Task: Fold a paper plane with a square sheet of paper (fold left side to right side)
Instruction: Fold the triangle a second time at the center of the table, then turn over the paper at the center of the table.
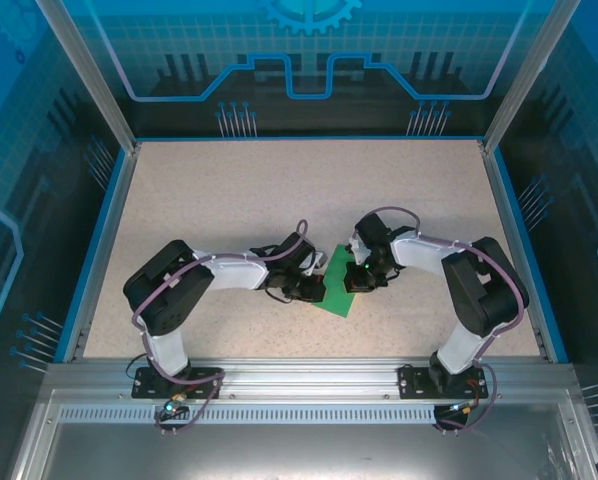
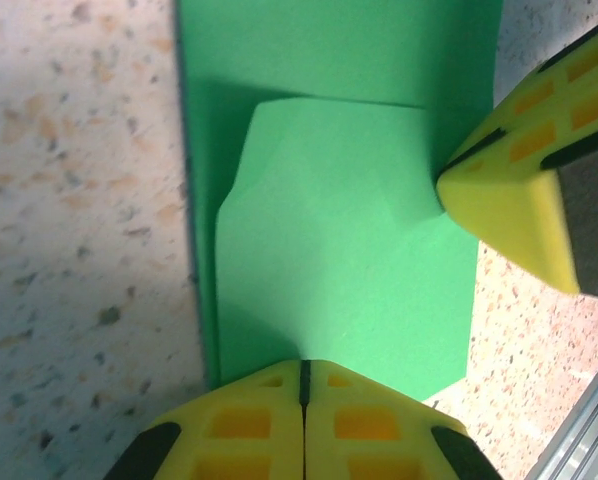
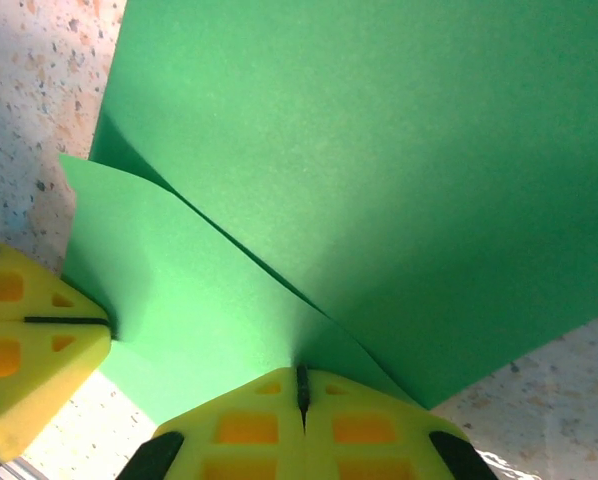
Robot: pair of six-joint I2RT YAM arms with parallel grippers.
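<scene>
Pinching the square sheet of paper [image 1: 336, 292] from both sides, just near of the middle of the speckled desk [image 1: 229, 190], between the two arms. Clamping a raised flap of the green sheet with the left hand [image 2: 304, 372], its yellow fingers [image 2: 239, 422] pressing flat together on the flap's near edge. Gripping the same flap at its right corner with the right hand [image 3: 301, 385], fingers likewise closing tight, with a paper layer running into the seam between them. Working on the sheet's left side with the left hand and on its right side with the right hand, as seen from the top camera, tips close together but not touching. Holding the lighter flap bent over the darker layer underneath. Throwing a narrow shadow along the sheet's left edge onto the desk.
</scene>
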